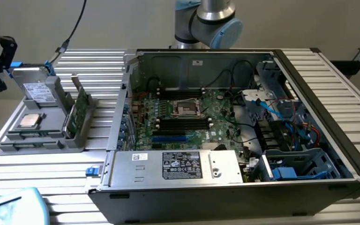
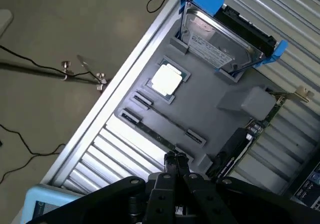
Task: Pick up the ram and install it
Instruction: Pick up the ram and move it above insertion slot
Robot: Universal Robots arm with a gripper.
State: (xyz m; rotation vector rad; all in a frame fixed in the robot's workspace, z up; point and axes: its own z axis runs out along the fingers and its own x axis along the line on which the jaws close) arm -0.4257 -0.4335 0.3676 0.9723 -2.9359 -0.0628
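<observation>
Tool (image 2: 175, 158) fingers sit together, tip against tip, with nothing between them. In the wrist view they hang above the near end of a grey tray (image 2: 210, 83) and touch none of its parts.

The tray (image 1: 36, 140) lies at the left of the slatted metal desk (image 1: 73, 164), close to the desk's left edge. At its far end a hard drive (image 1: 36, 86) in a blue carrier stands tilted against a support. Nearer, a square silver processor chip (image 1: 30, 121) lies flat in its recess. The ram (image 1: 80, 115) stands on its long edge in slim holders at the tray's near end. It runs from left to right and is well apart from the tool. In the wrist view it shows left of the finger tips.

Right of the tray, an open computer case (image 1: 330, 122) lies on its side on the desk. Its motherboard (image 1: 211, 117) faces up, with a processor socket (image 1: 185, 108) in the middle and long black slots (image 1: 183, 123) on the socket's far and near sides. A silver power supply (image 1: 180, 166) fills the near left corner of the case. Blue cables (image 1: 286, 110) cross the right part. The robot arm (image 1: 208, 21) rises behind the case's far wall.
</observation>
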